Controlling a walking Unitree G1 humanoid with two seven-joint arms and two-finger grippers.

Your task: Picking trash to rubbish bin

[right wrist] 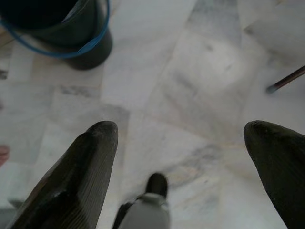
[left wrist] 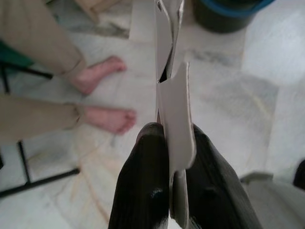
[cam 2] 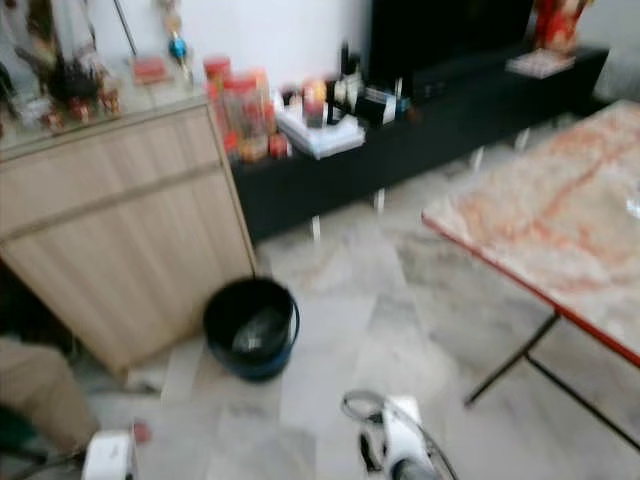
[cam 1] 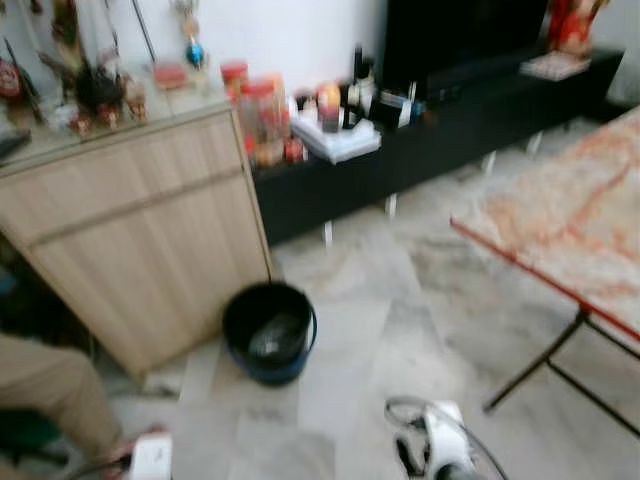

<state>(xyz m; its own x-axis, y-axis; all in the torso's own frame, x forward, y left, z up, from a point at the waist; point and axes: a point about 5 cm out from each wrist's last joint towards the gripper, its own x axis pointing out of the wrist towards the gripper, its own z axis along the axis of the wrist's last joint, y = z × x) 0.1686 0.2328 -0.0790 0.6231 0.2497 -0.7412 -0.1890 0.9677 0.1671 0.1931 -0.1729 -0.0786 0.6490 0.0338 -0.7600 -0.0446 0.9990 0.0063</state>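
Marble floor (cam 1: 420, 300), living room, head views blurred.

Left gripper (left wrist: 177, 143): fingers clamped tight on a flat piece of white card (left wrist: 174, 95), pinched at its lower end, rest sticking up past the tips, edge-on to the wrist camera. Upper part looks folded or torn. Low at the robot's left in the head view, its housing showing as a white patch (cam 1: 152, 455).

Handling, my read: card is light, thin, fairly stiff along its length but will flex or fold if squeezed across a crease. Not fragile, not slippery. Current pinch across the flat faces looks like the right hold; nothing seems loose.

Right gripper (right wrist: 181, 157): jaws spread wide, holding nothing, pointing down at floor.

Bin (cam 1: 268, 330): black bucket with blue rim, open top, standing on the floor against the wood cabinet (cam 1: 140, 240), ahead of both grippers and well apart from the card. Something pale sits inside; can't tell what.

Person's bare feet (left wrist: 102, 98) near the left gripper, beside the path to the bin. Folding table (cam 1: 570, 220) off to the right.
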